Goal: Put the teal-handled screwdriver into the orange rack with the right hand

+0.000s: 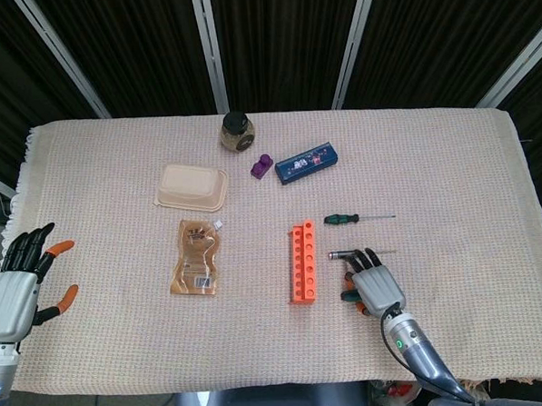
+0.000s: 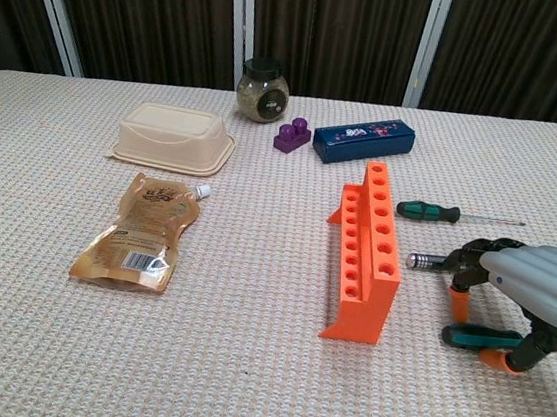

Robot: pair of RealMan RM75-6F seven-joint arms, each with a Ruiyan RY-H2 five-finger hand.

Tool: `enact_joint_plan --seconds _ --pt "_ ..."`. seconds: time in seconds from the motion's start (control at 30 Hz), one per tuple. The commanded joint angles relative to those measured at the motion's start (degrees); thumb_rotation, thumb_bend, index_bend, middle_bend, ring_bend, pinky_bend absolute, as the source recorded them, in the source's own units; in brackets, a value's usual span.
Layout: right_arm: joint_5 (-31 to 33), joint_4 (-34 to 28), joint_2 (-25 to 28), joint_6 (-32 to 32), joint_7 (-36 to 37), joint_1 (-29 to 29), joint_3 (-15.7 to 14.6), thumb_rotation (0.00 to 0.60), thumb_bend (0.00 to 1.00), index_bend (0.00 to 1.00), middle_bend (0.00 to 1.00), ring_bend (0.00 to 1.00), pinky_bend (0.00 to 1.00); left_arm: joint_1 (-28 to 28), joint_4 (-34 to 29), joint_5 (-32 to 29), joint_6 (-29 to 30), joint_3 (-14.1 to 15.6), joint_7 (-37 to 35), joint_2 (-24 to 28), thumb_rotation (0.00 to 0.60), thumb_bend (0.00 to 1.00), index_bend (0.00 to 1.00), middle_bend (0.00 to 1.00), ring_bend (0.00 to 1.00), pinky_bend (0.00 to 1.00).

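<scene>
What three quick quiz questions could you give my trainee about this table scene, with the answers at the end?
1. True or false: the orange rack already holds a screwdriver.
2. Which lies nearest the purple block? A) the blue case; B) the pouch; C) the orange rack.
3. Fill in: the right hand is over the teal-handled screwdriver, while the left hand holds ____.
Key: 1 false; 2 A; 3 nothing.
</scene>
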Motion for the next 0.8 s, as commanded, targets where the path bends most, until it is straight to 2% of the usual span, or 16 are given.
enact_joint_plan --seconds 0.03,0.53,0.67,0.8 --pt "0.1 -0.2 -0.2 0.2 -0.3 0.1 -0.2 0.6 0.23 0.47 0.12 0.0 0.01 0.0 0.1 -0.1 0.0 0.0 0.0 0.0 0.6 0.32 0.22 0.0 0.0 0.0" --pt "1.6 0.2 -0.9 1.0 -1.1 0.6 0.2 0.6 0.3 0.6 0.16 0.0 0.03 -0.2 0.7 -0.6 -0.1 -0.2 -0.5 -0.2 0.6 0.32 0.23 0.0 0.0 0.0" --pt "0.3 -1.2 0.5 2.5 -0.1 0.3 0.8 0.6 0.3 0.63 0.18 0.0 0.03 -0.2 0.8 -0.5 0.0 -0.2 -0.7 -0.2 0.6 0.32 0.23 0.0 0.0 0.0" --pt "-2.2 -4.4 3.8 4.1 4.1 -0.2 1.8 0.6 0.31 0.65 0.19 0.0 0.03 -0.2 0.7 -0.3 0.3 -0.2 -0.9 -0.1 0.6 0.32 0.23 0.0 0.0 0.0"
